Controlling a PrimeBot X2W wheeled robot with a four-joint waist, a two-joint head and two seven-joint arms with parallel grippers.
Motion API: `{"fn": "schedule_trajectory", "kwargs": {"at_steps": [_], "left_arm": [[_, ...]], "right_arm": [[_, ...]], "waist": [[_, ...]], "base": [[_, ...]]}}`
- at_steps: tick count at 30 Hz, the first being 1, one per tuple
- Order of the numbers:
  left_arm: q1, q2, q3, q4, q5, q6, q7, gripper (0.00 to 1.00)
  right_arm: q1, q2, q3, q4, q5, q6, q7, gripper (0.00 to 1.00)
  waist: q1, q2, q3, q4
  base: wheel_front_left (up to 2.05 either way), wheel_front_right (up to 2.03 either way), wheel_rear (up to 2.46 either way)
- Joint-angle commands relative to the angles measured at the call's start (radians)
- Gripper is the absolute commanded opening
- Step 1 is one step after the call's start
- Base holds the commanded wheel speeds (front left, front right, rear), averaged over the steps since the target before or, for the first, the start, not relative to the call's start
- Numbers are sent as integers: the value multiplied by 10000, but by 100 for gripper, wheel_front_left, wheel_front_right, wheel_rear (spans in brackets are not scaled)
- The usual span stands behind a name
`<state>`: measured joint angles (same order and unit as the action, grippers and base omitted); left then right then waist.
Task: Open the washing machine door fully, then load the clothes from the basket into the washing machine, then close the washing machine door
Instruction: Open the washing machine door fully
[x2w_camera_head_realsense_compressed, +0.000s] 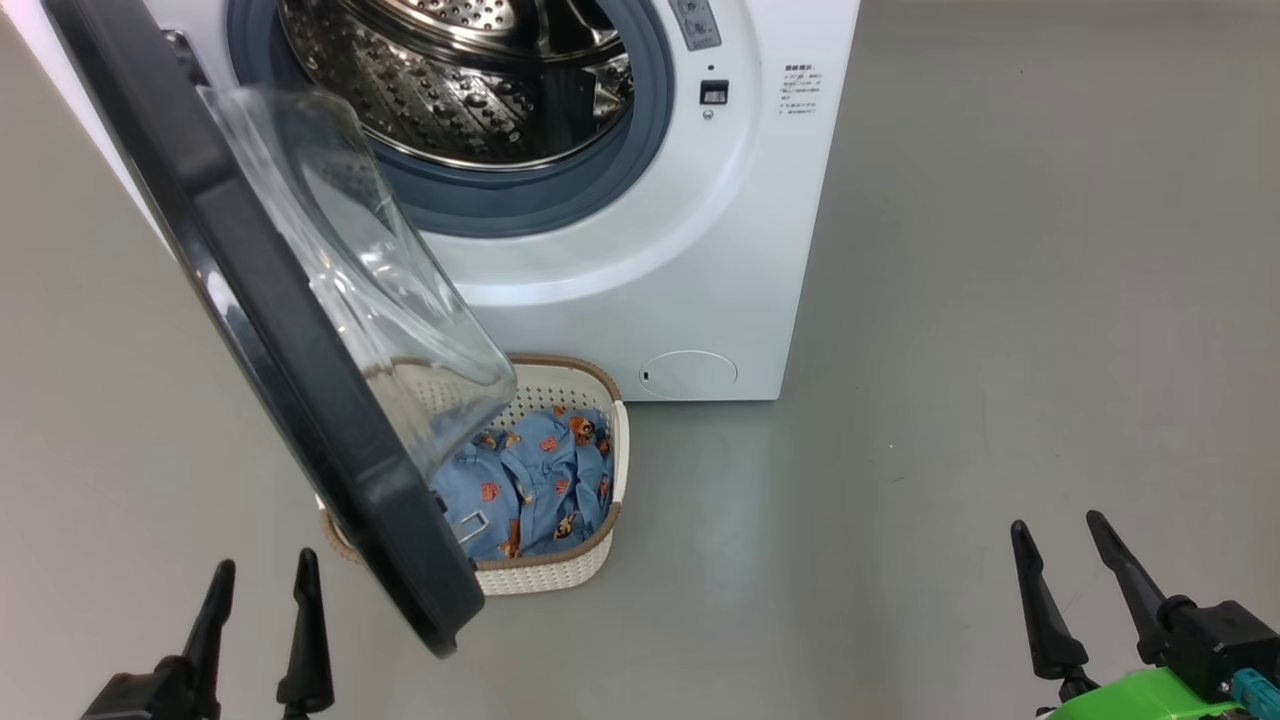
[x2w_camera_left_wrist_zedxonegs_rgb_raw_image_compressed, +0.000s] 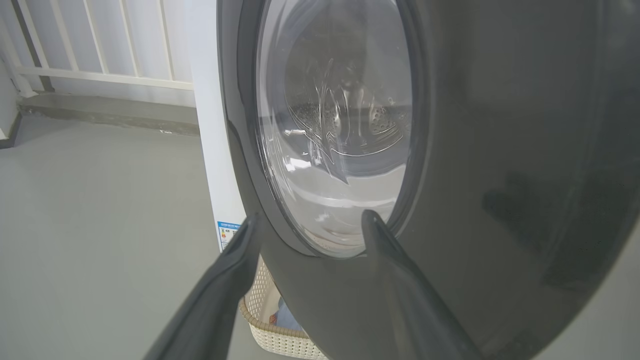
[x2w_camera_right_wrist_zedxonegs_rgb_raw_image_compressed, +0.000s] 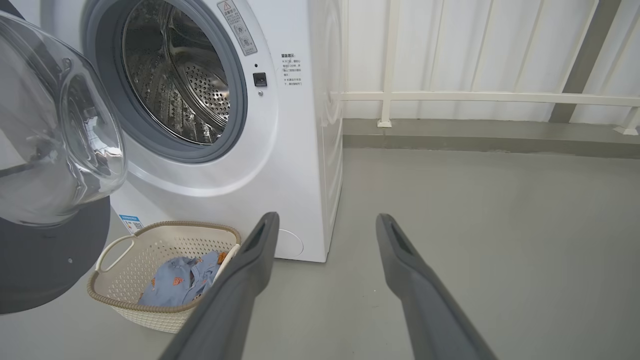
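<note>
The white washing machine (x2w_camera_head_realsense_compressed: 640, 260) (x2w_camera_right_wrist_zedxonegs_rgb_raw_image_compressed: 280, 150) stands with its steel drum (x2w_camera_head_realsense_compressed: 470, 70) exposed. Its door (x2w_camera_head_realsense_compressed: 270, 300) (x2w_camera_left_wrist_zedxonegs_rgb_raw_image_compressed: 475, 150) (x2w_camera_right_wrist_zedxonegs_rgb_raw_image_compressed: 45, 150), black ring and clear glass bowl, hangs open to the left, swung out over the basket. The cream basket (x2w_camera_head_realsense_compressed: 585, 570) (x2w_camera_right_wrist_zedxonegs_rgb_raw_image_compressed: 165, 240) sits on the floor in front of the machine, holding light-blue printed clothes (x2w_camera_head_realsense_compressed: 540, 480) (x2w_camera_right_wrist_zedxonegs_rgb_raw_image_compressed: 180, 280). My left gripper (x2w_camera_head_realsense_compressed: 262, 575) (x2w_camera_left_wrist_zedxonegs_rgb_raw_image_compressed: 310, 220) is open, close in front of the door's outer face. My right gripper (x2w_camera_head_realsense_compressed: 1058, 528) (x2w_camera_right_wrist_zedxonegs_rgb_raw_image_compressed: 327, 220) is open and empty, low at the right, well clear of the basket.
Grey floor (x2w_camera_head_realsense_compressed: 950, 400) spreads wide to the right of the machine. A white railing (x2w_camera_right_wrist_zedxonegs_rgb_raw_image_compressed: 480, 95) and a low concrete kerb (x2w_camera_right_wrist_zedxonegs_rgb_raw_image_compressed: 475, 132) run behind it. A small round white flap (x2w_camera_head_realsense_compressed: 688, 373) sits low on the machine's front.
</note>
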<state>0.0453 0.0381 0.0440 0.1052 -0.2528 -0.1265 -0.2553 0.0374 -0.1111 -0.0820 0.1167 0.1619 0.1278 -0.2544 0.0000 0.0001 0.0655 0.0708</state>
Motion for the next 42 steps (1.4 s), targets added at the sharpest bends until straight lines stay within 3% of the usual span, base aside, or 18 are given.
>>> {"fn": "schedule_trajectory", "kwargs": {"at_steps": [1, 32, 33, 34, 42], "left_arm": [[-176, 122, 293, -301, 54, 51, -65, 100], [-156, 122, 146, -244, 208, -19, -65, 100], [-151, 122, 138, -222, 198, -20, -65, 40], [-116, 122, 82, -90, 122, -22, -65, 0], [-305, 122, 264, -437, 48, -27, -65, 0]], "right_arm": [[-304, -62, 203, -190, 66, 29, -74, 100], [-391, -28, 118, 147, 192, 29, -74, 100], [-394, -32, 128, 142, 193, 29, -74, 100], [-390, -42, 146, 135, 205, 29, -74, 100], [-372, -30, 141, 180, 270, 29, -74, 100]], "waist": [[0, -1, 2, -2], [0, -1, -75, 184], [0, -1, -75, 193], [0, -1, -78, 209], [0, -1, -87, 234]], "base": [[0, 0, 0], [0, 0, 0], [0, 0, 0], [0, 0, 0], [0, 0, 0]]}}
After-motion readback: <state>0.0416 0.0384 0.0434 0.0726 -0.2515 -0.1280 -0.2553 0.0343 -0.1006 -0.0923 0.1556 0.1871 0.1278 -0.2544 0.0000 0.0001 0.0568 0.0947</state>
